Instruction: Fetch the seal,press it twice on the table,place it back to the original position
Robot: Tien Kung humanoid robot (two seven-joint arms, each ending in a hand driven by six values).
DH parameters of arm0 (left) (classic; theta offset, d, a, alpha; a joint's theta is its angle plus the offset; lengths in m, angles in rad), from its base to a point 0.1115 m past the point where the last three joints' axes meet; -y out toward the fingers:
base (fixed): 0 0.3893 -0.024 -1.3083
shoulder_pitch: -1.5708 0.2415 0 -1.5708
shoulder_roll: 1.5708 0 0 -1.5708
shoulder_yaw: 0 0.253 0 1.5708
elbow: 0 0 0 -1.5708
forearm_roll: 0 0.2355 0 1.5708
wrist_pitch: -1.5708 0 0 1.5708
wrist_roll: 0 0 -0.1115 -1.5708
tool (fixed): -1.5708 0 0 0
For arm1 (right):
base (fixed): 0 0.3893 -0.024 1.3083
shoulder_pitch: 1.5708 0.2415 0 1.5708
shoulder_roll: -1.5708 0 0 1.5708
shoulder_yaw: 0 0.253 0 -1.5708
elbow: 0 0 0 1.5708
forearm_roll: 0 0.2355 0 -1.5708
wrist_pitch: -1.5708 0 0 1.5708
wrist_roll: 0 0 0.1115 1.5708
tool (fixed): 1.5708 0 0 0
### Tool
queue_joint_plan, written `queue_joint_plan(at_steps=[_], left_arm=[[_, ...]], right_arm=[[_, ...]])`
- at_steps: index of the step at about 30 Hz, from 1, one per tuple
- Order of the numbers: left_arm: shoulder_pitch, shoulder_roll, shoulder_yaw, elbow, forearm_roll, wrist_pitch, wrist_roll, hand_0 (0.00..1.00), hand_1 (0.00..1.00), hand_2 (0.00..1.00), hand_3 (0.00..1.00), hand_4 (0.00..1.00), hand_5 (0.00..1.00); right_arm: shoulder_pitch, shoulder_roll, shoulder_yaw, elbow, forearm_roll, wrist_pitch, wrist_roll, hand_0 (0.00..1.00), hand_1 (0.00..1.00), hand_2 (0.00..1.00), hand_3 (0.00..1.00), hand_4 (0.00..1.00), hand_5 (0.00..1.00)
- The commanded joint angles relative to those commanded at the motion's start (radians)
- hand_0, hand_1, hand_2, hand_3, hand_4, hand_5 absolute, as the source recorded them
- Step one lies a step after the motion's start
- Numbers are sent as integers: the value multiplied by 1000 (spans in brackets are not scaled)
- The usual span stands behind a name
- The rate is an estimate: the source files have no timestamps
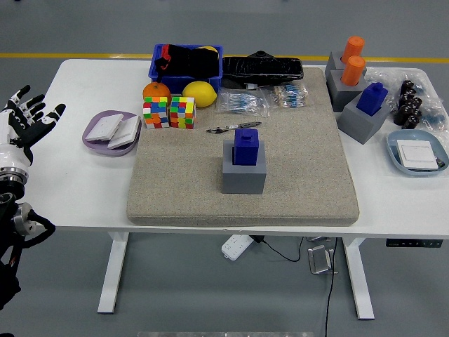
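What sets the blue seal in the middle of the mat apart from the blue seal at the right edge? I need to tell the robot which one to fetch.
The middle blue seal stands square to the camera in a grey base alone on the mat; the right blue seal sits turned at an angle. The right one's grey base lies beside the orange seals; the middle one has no close neighbours. Both are blue blocks seated upright in grey holders.

A blue seal (245,147) sits in a grey holder (243,175) on a beige mat (302,154). The surface (77,182) is white. Two multicoloured puzzle cubes (169,112) sit beside a yellow lemon (199,93).
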Motion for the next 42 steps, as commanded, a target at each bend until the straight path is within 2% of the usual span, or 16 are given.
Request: queue_joint_plan(at_steps=[4, 20, 42], left_arm=[[1, -9, 4, 1, 2, -2, 1, 812, 797, 750, 877, 916, 78], [15, -29, 1, -3, 10, -3, 4, 813, 792, 749, 863, 914, 76], [17, -36, 11, -3, 11, -1, 3, 817, 782, 739, 838, 910, 67]], right_arm=[[-6, 2, -19, 3, 10, 1, 0, 885, 748, 735, 745, 830, 518], [-4, 25, 40, -16, -28, 0, 1, 885, 748, 736, 746, 830, 519], [0, 31, 61, -16, -38, 0, 3, 885, 748, 737, 744, 830, 520]])
